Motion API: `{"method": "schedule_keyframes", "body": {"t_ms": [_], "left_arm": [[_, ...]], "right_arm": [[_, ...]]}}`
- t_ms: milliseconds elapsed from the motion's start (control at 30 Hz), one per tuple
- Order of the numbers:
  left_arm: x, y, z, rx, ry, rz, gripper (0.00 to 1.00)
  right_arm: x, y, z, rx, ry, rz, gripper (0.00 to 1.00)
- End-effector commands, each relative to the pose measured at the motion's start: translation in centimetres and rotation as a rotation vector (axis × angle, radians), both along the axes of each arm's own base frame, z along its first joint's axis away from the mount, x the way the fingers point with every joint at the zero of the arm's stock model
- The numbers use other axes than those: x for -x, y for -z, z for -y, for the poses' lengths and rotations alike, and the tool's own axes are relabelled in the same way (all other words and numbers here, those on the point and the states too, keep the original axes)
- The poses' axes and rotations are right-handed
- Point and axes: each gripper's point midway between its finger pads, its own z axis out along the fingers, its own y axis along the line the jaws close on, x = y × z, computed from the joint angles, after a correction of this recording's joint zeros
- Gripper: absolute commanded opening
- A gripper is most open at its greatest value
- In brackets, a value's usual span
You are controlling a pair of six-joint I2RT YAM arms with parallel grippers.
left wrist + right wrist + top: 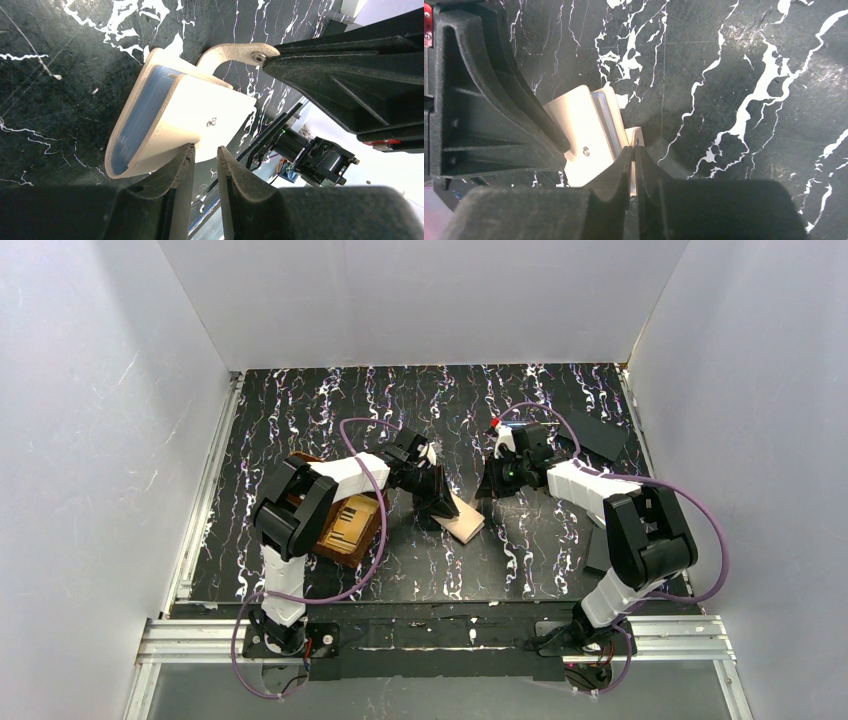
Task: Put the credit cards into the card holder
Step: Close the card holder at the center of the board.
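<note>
Pinching the snap tab (230, 50) of the card holder (200, 107) in my right pincer (633, 150); left pincer (206, 151) narrow at its edge, grip unclear; bluish card (145, 110) inside.

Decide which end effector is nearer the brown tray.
Left. The left end effector is right of the brown tray; the right end effector is farther, beyond the card holder.

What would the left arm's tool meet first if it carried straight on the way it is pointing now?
The card holder: its cream outer face lies directly beyond the tips of the left tool, seemingly touching or nearly so, though depth is hard to judge.
</note>
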Motion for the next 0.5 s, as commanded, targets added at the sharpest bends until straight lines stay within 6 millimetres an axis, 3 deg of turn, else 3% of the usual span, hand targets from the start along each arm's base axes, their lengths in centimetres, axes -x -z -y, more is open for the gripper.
{"method": "schedule_keyframes", "body": {"t_ms": [0, 33, 233, 467], "left_arm": [[0.7, 1.7, -0.6, -0.037, 0.019, -0.034, 0.22], [0.8, 1.8, -0.6, -0.040, 0.019, -0.036, 0.22], [0.9, 2.8, -0.8, -0.060, 0.014, -0.059, 0.18], [0.9, 3.7, -1.0, -0.083, 0.001, -0.072, 0.17]], "right_arm": [[-1.5, -1.7, -1.2, -0.066, -0.019, 0.052, 0.06], [-1.5, -1.8, -1.3, -0.073, -0.021, 0.049, 0.01], [-0.6, -3.6, -2.3, -0.139, -0.094, 0.065, 0.01], [2.1, -2.9, -2.9, -0.189, -0.163, -0.007, 0.01]]}}
